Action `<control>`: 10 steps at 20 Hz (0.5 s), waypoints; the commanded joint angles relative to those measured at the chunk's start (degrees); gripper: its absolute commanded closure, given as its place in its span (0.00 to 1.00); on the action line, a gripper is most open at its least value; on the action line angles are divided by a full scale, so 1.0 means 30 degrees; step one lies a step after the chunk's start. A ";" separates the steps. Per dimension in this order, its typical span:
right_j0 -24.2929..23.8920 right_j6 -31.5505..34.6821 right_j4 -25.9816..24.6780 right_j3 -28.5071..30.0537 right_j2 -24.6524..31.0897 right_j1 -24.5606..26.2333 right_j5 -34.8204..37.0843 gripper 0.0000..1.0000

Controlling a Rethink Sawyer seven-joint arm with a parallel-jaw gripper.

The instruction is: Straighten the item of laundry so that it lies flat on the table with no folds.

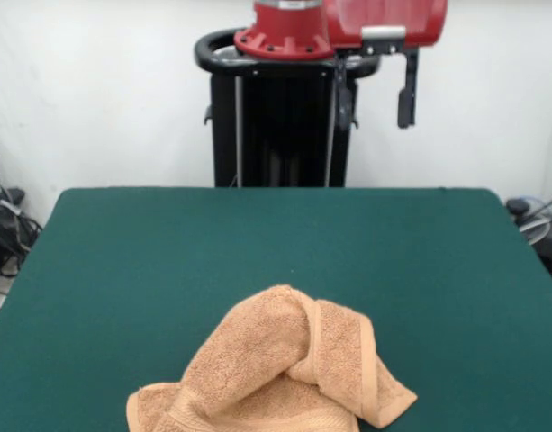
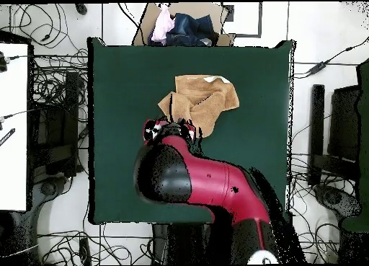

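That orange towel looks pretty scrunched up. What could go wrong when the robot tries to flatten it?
The towel is bunched, with layers folded over each other, so the hand, raised and open, may pinch several layers at once and merely drag the heap. The towel also lies close to the edge of the table farthest from the robot, so a pull that way might slide it off. Its corners are partly tucked under, so a good grasp point is hard to find.

Cardboard box (image 2: 189,24) of clothes, cables (image 2: 54,79)

Even, soft indoor light

No glare on the table (image 1: 122,270); the towel (image 1: 276,373) casts almost no shadow; white walls look bright.
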 commanded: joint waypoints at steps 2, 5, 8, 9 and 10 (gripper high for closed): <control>-0.0517 0.3588 0.0868 0.2972 0.1112 0.0507 -0.0662 0.00; 0.0223 0.3073 0.0981 0.0776 0.0399 0.1483 0.1591 0.00; 0.0717 0.2988 0.0882 -0.1910 -0.0118 0.1954 0.4947 0.00; 0.0976 0.3199 0.0712 -0.2862 -0.0385 0.1911 0.6172 0.00; 0.1203 0.3465 0.0555 -0.3726 -0.0596 0.1893 0.7277 0.00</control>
